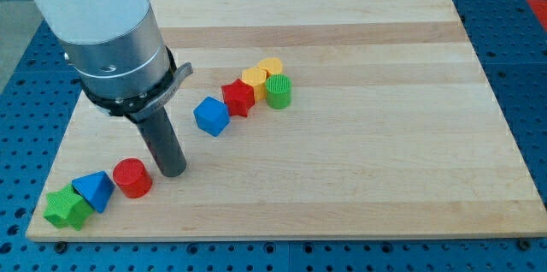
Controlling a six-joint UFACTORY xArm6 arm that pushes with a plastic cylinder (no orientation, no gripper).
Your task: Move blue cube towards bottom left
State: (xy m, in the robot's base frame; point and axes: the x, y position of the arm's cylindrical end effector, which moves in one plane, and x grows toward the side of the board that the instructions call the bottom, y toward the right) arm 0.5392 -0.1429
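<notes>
Arm: white and grey, entering from the view's top left, dark rod held upright. No gripper fitted; my tip rests on the pale wooden board, just right of the red cylinder block.

Blue cube: mid-board, up and right of my tip, apart from it, just left of the red star-shaped block.

Bottom-left corner: blue triangular block, green block.
</notes>
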